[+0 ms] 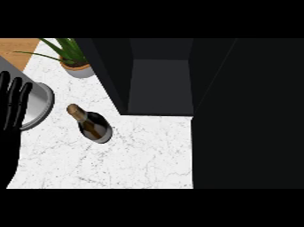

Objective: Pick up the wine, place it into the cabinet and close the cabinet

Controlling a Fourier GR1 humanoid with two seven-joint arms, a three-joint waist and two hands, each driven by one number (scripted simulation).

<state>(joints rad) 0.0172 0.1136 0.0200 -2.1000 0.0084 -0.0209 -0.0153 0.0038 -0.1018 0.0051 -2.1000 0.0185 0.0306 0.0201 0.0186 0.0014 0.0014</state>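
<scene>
Head view had your wine bottle standing on the white marble counter, well left of the dark cabinet front and just in front of the open cabinet, foil neck leaning up-left in the frame. Nothing was touching it yet. Your left hand sat at the left edge with its fingers straight and spread apart, resting next to a round grey metal thing I couldn't identify. Right hand wasn't visible anywhere, so no call on it. If I were you I'd have wrapped around the fat dark body below the label, not the skinny neck, and lifted straight up first. Also watch the potted plant beside the cabinet's left wall when you swing toward that opening.
</scene>
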